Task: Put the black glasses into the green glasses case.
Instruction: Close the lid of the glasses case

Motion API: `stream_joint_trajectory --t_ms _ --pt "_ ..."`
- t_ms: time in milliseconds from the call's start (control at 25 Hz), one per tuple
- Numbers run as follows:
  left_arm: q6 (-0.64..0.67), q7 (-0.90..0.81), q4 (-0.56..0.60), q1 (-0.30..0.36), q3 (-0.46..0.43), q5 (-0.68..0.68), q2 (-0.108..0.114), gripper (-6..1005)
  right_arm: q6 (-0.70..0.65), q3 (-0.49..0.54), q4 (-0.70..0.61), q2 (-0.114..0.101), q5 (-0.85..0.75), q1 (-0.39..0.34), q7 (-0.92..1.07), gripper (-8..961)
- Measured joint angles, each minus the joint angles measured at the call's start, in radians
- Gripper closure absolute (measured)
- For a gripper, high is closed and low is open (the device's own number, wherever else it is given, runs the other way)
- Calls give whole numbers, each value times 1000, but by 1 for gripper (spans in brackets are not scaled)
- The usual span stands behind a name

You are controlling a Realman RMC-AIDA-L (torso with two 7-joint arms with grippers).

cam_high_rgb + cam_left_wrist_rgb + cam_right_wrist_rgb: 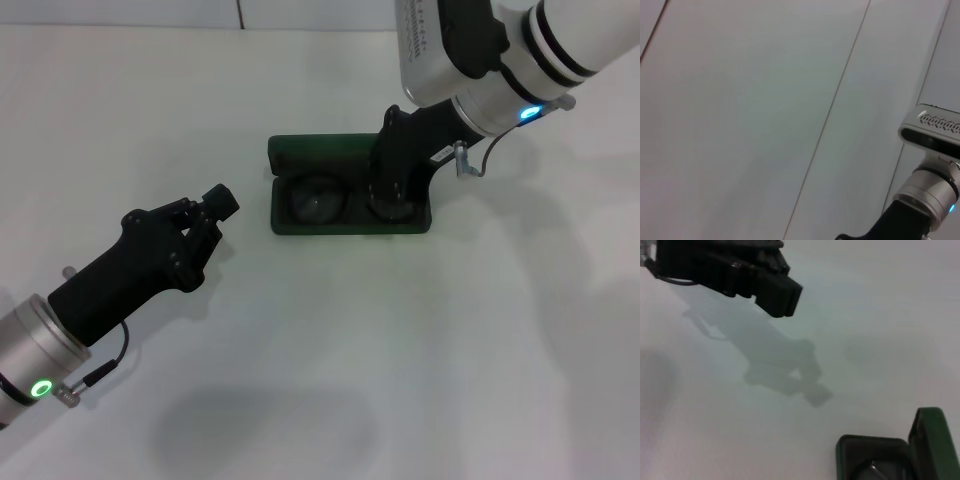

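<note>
The green glasses case (320,152) lies open in the middle of the white table, its lid folded back on the far side. The black glasses (315,203) rest inside its tray, and one rounded lens shows on the left half. My right gripper (388,200) reaches over the right half of the tray and hides that side of the glasses. My left gripper (218,205) hovers shut and empty to the left of the case, apart from it. The right wrist view shows a corner of the case (930,440) and the left gripper (777,292) beyond it.
The white table (320,380) stretches bare in front of the case and to both sides. The left wrist view looks at a pale panelled wall and catches the right arm's wrist camera (932,131).
</note>
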Motion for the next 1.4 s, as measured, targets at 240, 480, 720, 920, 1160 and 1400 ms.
stream_joint_trajectory --t_ms 240,480,720,920,1160,1400 --pt "0 -2 -1 4 -2 0 1 918 -2 2 -68 -1 4 -29 8 844" --pt "4 -9 10 -2 3 8 11 917 -74 -4 -300 2 38 -185 130 840" --pt "-1 -94 102 -69 4 51 66 915 -177 -21 -661 0 247 -552 206 836" --pt "-54 -272 180 -220 3 119 133 914 -262 32 -795 -6 386 -810 131 833" --pt "-221 -464 294 -378 -5 354 169 895 -344 88 -608 -6 527 -846 12 829" --pt "-426 -596 269 -566 -5 642 147 809 -393 204 -342 -6 668 -842 -175 825"
